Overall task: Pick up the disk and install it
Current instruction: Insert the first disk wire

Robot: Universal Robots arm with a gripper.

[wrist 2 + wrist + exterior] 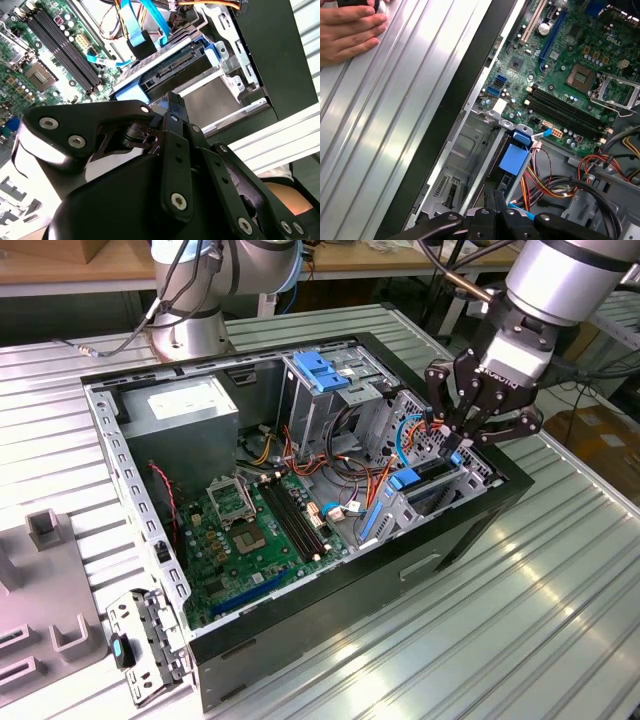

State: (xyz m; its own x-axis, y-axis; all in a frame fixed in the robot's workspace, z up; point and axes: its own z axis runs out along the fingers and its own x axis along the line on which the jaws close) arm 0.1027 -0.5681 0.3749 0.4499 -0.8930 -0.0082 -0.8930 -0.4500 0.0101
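I read my jaws as closed together with nothing between them. The gripper [172, 104] hangs tips-down at the drive cage [440, 455]. Just beyond the tips, the disk [172, 67] lies in its bay with blue rails on both flanks; I cannot tell whether they touch. Farther out lies the motherboard [570, 75]. Past the case wall, a person's hand [347, 30] rests on the ribbed table [395, 125].
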